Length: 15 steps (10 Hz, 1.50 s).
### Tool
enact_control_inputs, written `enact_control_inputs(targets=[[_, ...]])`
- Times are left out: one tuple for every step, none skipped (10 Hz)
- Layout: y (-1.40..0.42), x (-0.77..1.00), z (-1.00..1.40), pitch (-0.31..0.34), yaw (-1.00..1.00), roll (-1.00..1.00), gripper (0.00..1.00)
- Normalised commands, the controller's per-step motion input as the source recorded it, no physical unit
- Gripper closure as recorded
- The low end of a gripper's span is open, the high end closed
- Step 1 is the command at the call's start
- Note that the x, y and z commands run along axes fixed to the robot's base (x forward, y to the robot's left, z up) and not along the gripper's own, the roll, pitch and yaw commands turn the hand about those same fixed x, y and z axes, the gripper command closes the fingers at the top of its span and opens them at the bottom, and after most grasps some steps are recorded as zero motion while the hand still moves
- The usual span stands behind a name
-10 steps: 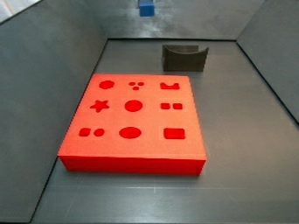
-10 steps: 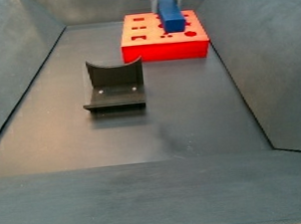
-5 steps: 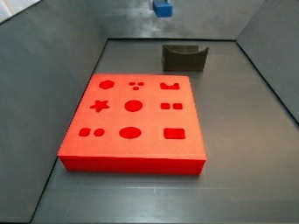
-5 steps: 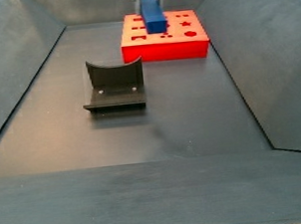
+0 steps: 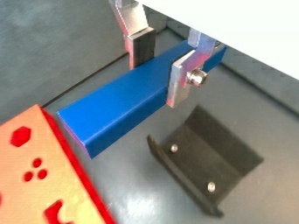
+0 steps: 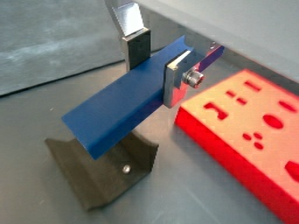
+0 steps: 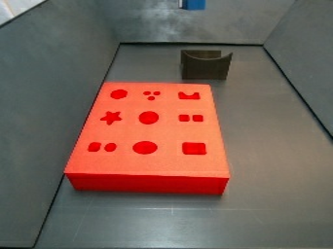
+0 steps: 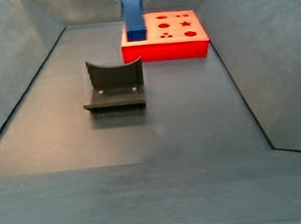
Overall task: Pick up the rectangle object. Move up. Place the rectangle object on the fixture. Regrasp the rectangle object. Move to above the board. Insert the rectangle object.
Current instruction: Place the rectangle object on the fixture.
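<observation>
Item: gripper (image 5: 162, 68), raised high, silver fingers (image 5: 186, 74) clamped on the rectangle object (image 5: 117, 107), which juts out from between them. Below it we note the fixture (image 5: 205, 171) and, beside that, the board (image 5: 35, 184). We judge the carry toward the fixture in hand; next, lower the bar into its notch.

Rectangle object (image 7: 193, 4) clipped by the frame's top edge; the tool (image 5: 159, 63) gripping it sits mostly above the frame, only its fingers showing in one side view.
</observation>
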Motion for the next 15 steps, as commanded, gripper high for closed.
enact_control_inputs(targets=[[0.08, 0.77, 0.0, 0.048, -0.21, -1.0, 1.0], [0.06, 0.66, -0.01, 0.049, -0.2, -1.0, 1.0], [0.05, 0.58, -0.01, 0.047, -0.2, -1.0, 1.0], [0.05, 0.53, -0.01, 0.047, -0.2, -1.0, 1.0], [0.05, 0.4, -0.01, 0.037, -0.18, -0.87, 1.0], [0.05, 0.35, -0.02, 0.031, -0.17, -0.76, 1.0], [0.05, 0.25, -0.02, 0.021, -0.13, -0.52, 1.0], [0.04, 0.15, -0.01, 0.018, -0.11, -0.31, 1.0], [0.03, 0.07, -0.01, 0.013, -0.09, -0.22, 1.0], [0.13, 0.12, -1.0, 0.13, -0.05, -1.0, 1.0], [0.14, 0.12, -1.0, 0.116, -0.06, -1.0, 1.0], [0.14, 0.13, -1.0, 0.15, -0.08, -0.97, 1.0], [0.13, 0.15, -1.0, 0.162, -0.11, -0.76, 1.0], [0.14, 0.16, -1.0, 0.154, -0.12, -0.65, 1.0], [0.14, 0.17, -1.0, 0.116, -0.15, -0.38, 1.0]])
